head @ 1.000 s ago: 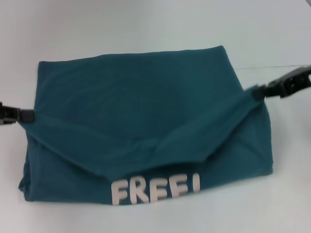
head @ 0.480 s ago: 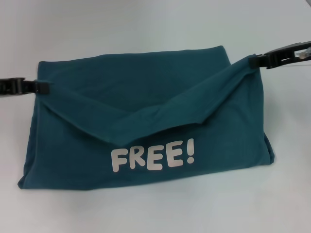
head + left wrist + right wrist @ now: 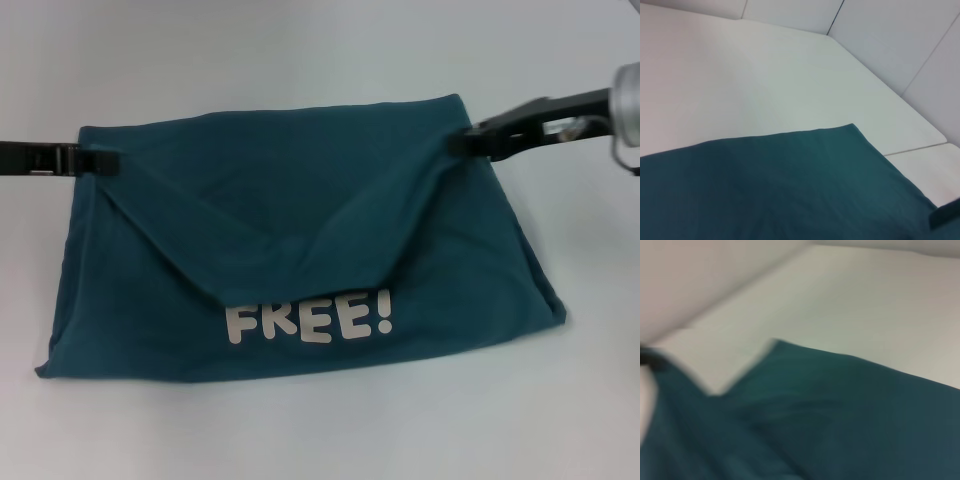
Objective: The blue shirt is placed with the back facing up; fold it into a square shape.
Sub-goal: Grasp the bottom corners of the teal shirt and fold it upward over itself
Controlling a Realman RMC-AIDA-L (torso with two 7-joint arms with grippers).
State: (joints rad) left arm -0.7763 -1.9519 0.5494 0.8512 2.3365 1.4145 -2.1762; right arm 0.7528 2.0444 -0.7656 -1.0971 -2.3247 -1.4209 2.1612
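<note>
Cloth edges have been carried farther back over the last second: the left gripper (image 3: 100, 160), closed on the near-left corner of the blue shirt (image 3: 300, 250), now sits at the shirt's far-left corner, above the table (image 3: 300, 60). Between the claws the folded-over layer sags, and the "FREE!" lettering (image 3: 308, 318) below it has been mostly uncovered. The right gripper (image 3: 470, 140), likewise pinched on cloth, has been brought to the far-right corner, so the fold seems nearly laid.

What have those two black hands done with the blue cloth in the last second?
Both hands, left hand and right hand, carried the near flap of the dark teal-blue cotton T-shirt away from the robot toward its far edge, uncovering most of the white "FREE!" lettering. The layer beneath stayed on the white table.
</note>
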